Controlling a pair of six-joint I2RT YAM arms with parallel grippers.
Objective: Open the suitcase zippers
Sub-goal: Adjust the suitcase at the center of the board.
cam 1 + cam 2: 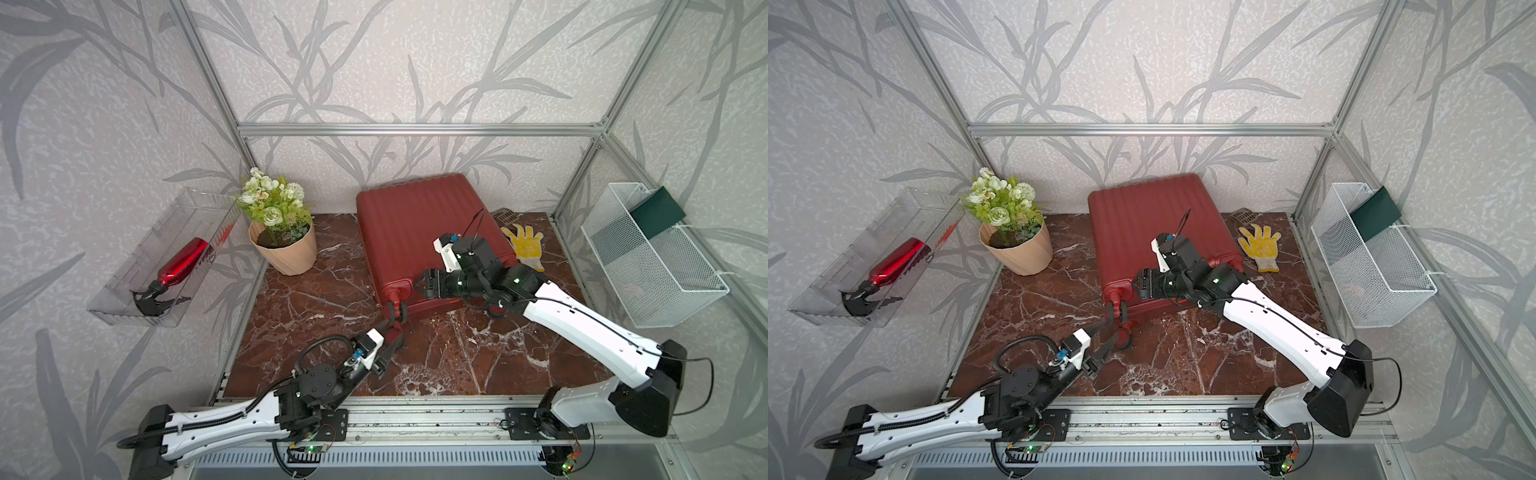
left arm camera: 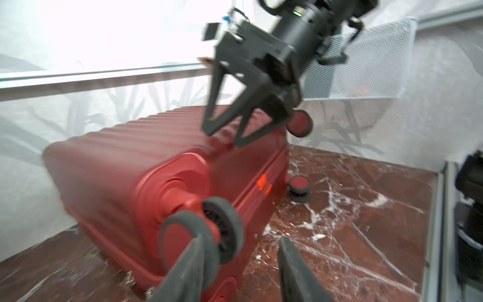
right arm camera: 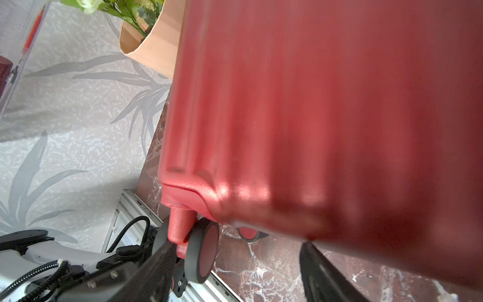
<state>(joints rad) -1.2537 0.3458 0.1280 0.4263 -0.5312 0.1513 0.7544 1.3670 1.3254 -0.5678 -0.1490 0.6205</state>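
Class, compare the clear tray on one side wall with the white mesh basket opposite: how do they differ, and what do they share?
The clear tray is see-through plastic; the mesh basket is white wire. The clear tray holds a red spray bottle lying down; the mesh basket holds a dark green flat thing sticking up past its rim. Both hang on side walls above the table.

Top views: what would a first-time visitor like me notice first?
The dark-red suitcase lying mid-table, toward the back wall, dominates. At its near end, the left gripper hangs open by a corner wheel, and the right gripper is open above the shell. A flower pot stands beside it.
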